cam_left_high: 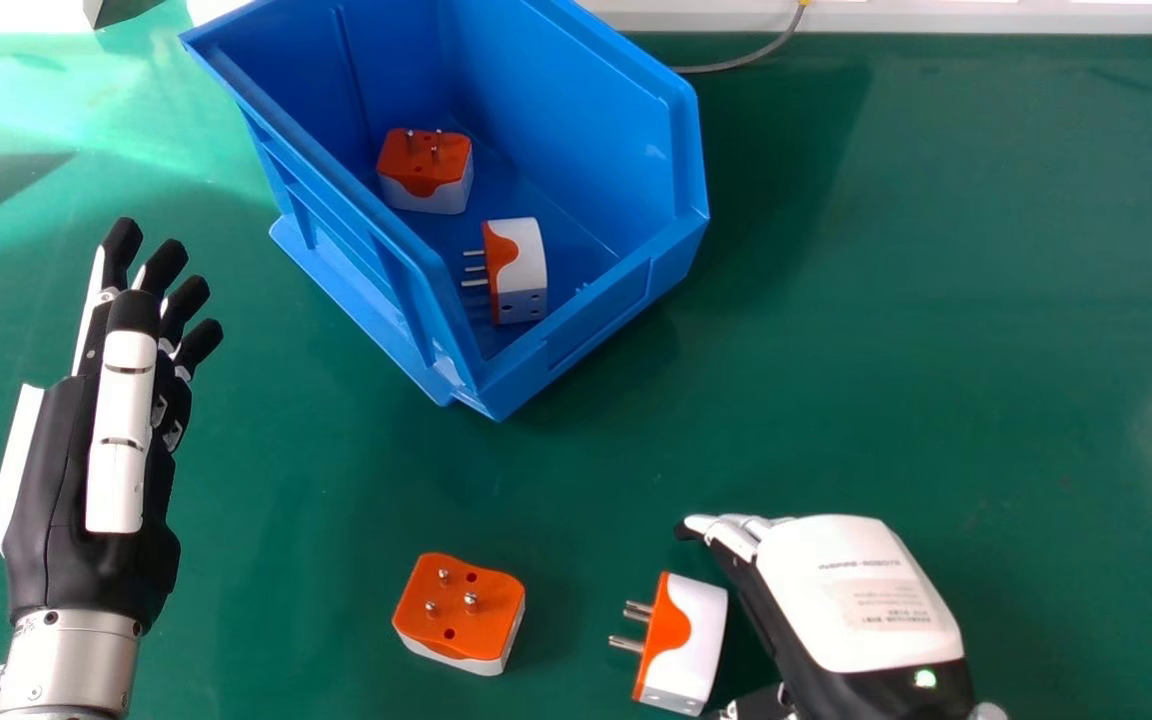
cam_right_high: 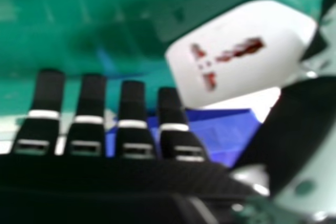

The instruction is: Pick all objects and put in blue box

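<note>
One plug adapter (cam_left_high: 696, 640) lies on the desk (cam_left_high: 936, 350) just left of the right hand (cam_left_high: 851, 595), its fingers straight and slightly spread.

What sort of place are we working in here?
Probably a robotics lab or test bench, judging by the smooth green tabletop, the open blue plastic box holding two orange-and-white plug adapters, and the black-and-white left robot hand.
</note>
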Tool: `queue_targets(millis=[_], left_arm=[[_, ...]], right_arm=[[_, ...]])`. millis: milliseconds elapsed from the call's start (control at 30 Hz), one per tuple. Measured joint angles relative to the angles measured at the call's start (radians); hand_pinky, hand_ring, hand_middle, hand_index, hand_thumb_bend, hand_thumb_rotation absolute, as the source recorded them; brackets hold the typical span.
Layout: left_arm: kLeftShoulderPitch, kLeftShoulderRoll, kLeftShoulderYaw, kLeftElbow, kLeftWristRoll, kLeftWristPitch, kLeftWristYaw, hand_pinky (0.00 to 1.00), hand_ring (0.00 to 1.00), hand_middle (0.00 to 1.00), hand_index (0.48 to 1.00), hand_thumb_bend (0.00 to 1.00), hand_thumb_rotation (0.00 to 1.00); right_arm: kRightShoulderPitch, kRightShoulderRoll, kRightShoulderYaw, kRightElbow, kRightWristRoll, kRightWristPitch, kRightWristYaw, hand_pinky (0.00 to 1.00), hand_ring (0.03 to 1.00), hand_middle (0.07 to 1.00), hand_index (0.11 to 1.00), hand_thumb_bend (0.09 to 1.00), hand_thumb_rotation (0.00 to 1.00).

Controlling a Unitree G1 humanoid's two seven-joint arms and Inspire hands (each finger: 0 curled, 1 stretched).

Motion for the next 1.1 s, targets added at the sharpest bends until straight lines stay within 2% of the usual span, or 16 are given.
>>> queue_targets(millis=[500, 700, 833, 900, 1000, 1100], left_arm=[[-0.009, 0.000, 0.000, 0.000, -0.001, 0.000, -0.006, 0.93, 0.94, 0.95, 0.968, 0.52, 0.92], [-0.017, 0.000, 0.000, 0.000, -0.001, 0.000, -0.004, 0.94, 0.94, 0.95, 0.971, 0.52, 0.92], [-0.022, 0.000, 0.000, 0.000, -0.001, 0.000, -0.004, 0.94, 0.94, 0.95, 0.972, 0.51, 0.93], [-0.022, 0.000, 0.001, 0.000, -0.001, 0.000, -0.002, 0.94, 0.94, 0.95, 0.970, 0.52, 0.93], [-0.022, 0.000, 0.001, 0.000, -0.001, 0.000, -0.002, 0.94, 0.94, 0.95, 0.970, 0.52, 0.93], [-0.022, 0.000, 0.002, 0.000, -0.001, 0.000, -0.003, 0.94, 0.94, 0.95, 0.970, 0.52, 0.93]], right_arm=[[-0.056, 0.010, 0.017, 0.064, -0.005, 0.006, -0.040, 0.67, 0.751, 0.777, 0.773, 0.759, 0.32], [-0.059, 0.010, 0.016, 0.065, -0.001, 0.003, -0.042, 0.66, 0.741, 0.764, 0.757, 0.777, 0.27], [-0.061, 0.010, 0.015, 0.063, 0.005, 0.002, -0.041, 0.65, 0.725, 0.745, 0.728, 0.758, 0.24], [-0.063, 0.009, 0.014, 0.066, 0.010, -0.002, -0.043, 0.62, 0.702, 0.719, 0.702, 0.738, 0.22], [-0.068, 0.004, 0.009, 0.083, 0.038, -0.022, -0.066, 0.53, 0.602, 0.637, 0.646, 0.700, 0.17], [-0.069, 0.004, 0.002, 0.099, 0.073, -0.043, -0.100, 0.50, 0.567, 0.594, 0.622, 0.664, 0.13]])
